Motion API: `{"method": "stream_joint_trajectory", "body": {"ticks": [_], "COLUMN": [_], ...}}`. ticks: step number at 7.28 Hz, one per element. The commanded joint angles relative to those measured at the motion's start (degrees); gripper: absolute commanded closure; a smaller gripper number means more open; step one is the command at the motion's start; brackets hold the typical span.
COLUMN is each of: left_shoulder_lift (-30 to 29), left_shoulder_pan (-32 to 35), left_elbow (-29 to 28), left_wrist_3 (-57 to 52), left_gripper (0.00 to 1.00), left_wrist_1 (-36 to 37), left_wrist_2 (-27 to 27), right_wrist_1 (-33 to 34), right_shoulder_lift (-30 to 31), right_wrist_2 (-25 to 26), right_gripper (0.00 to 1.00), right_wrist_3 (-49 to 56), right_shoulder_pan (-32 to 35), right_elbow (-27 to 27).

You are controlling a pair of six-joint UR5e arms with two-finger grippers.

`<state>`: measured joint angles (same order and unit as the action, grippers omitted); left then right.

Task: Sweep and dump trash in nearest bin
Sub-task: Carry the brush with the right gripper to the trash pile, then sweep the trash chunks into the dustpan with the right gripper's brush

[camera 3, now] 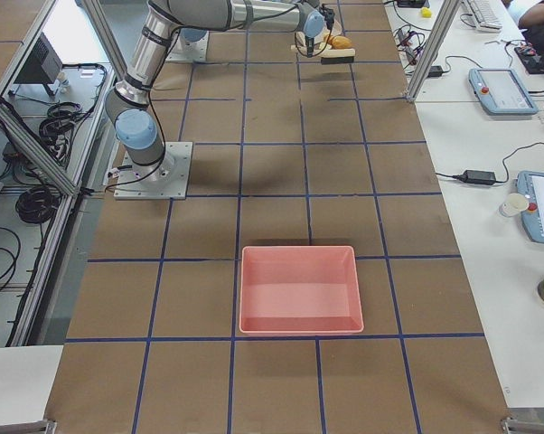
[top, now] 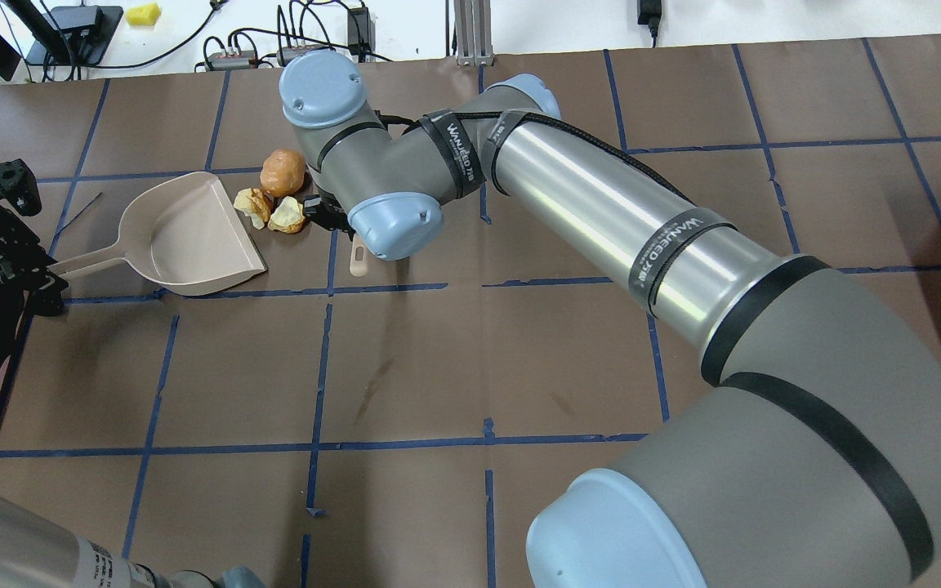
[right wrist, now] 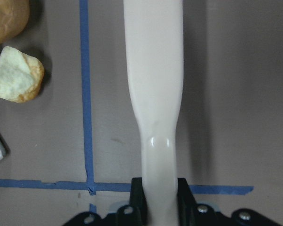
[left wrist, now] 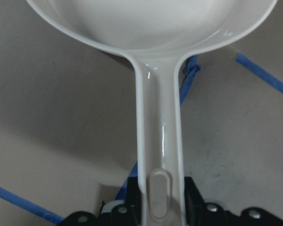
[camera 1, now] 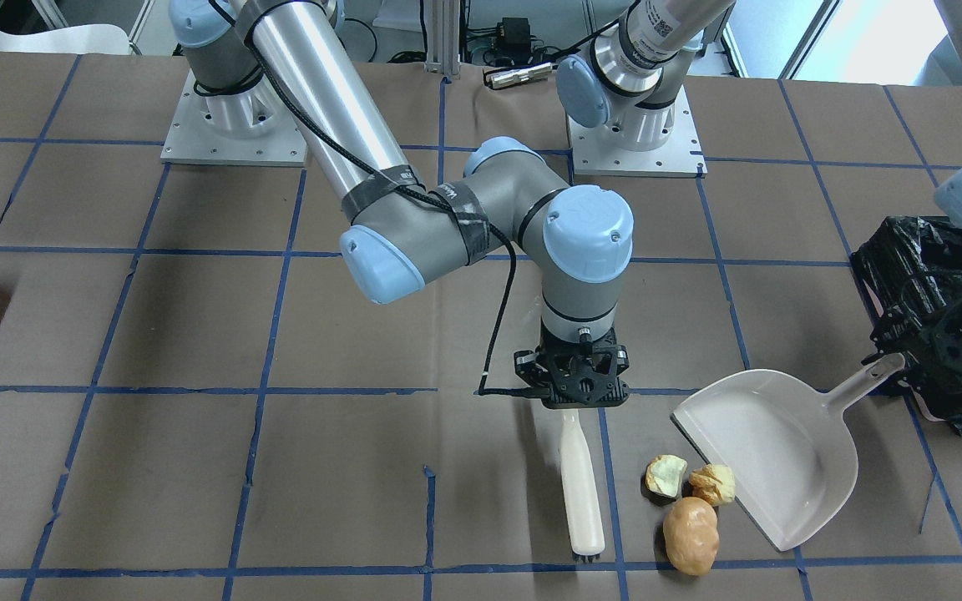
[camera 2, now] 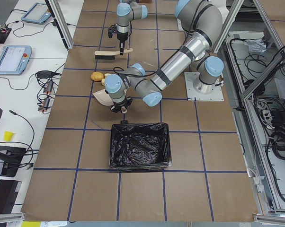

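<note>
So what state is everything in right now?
Brush: held by its handle in the right gripper, which is shut.
Dustpan: empty, handle clamped in the left gripper.
Trash: three pieces on the table at the dustpan's lip, unswept.
Black-lined bin: open, looks empty.
Pink bin: unlined, empty.

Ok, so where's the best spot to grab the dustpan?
Its long thin handle, near the end with the hanging hole. Come from the bin side, since the handle points that way while the dustpan's open mouth faces the trash. It is narrow enough to fit between the fingers; the left gripper is clamped there now.
</note>
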<state>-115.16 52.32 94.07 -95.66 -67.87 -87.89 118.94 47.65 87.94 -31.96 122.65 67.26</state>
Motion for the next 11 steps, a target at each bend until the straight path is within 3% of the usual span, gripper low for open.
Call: {"method": "stream_joint_trajectory", "body": {"ticks": [1,3,11], "left_shoulder_lift": [0.2,0.8,0.6], "left_shoulder_pan": [1.3,2.5,2.5], "left_elbow": [0.1,0.4,0.5], "left_wrist_3": [0.2,0.2,0.3], "left_gripper": [0.93,0.93,0.93], "left_wrist_1": [-0.2,0.0,0.0], "left_wrist_2": [-0.1,-1.5,-1.5], "right_wrist_1": [0.0,-0.1,0.8], "right_shoulder_lift": [-4.5,-6.5,-7.7], "right_wrist_2": [-0.8,-1.2,-0.3], "right_gripper": [0.92,0.92,0.91], "right_wrist_3": [0.0,0.0,3.7], "right_shoulder_pan": [2.1,3.6,1.0], "right_elbow": [-5.4,-7.7,-8.3]}}
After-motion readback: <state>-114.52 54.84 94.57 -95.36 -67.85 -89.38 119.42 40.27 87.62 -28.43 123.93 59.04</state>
